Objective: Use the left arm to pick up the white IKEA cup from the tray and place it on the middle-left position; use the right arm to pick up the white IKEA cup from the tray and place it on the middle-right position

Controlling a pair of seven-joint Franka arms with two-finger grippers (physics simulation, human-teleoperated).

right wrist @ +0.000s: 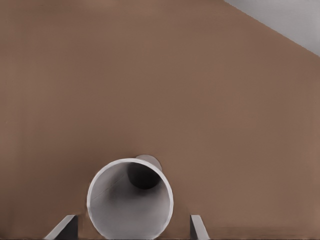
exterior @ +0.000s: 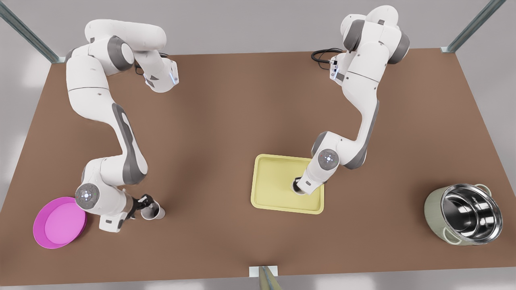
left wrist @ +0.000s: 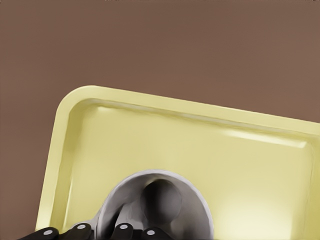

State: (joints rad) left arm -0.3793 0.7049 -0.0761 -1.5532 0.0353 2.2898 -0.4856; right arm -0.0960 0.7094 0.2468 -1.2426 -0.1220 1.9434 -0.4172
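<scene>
Near the table's [exterior: 225, 121] front-left corner, as the front view has it, a pink bowl [exterior: 60, 222] is seen, and just beside it the right gripper [exterior: 147, 202] is set over a white cup [exterior: 154, 212] on the bare tabletop. A steel pot [exterior: 463, 219] is placed near the opposite front corner, well apart from everything else. The tray [exterior: 270, 181] is found near the middle of the front edge, with the left gripper [exterior: 301, 186] lowered onto it. In the front view the second cup [left wrist: 195, 215] is almost wholly hidden by that wrist; in the left wrist view its mouth is shown, standing inside the tray near one rim, cut off at the frame edge. Whether the left jaws are spread or closed cannot be told. In the right wrist view the fingers [right wrist: 197, 226] are shown spread on either side of the cup, clear of its wall.
</scene>
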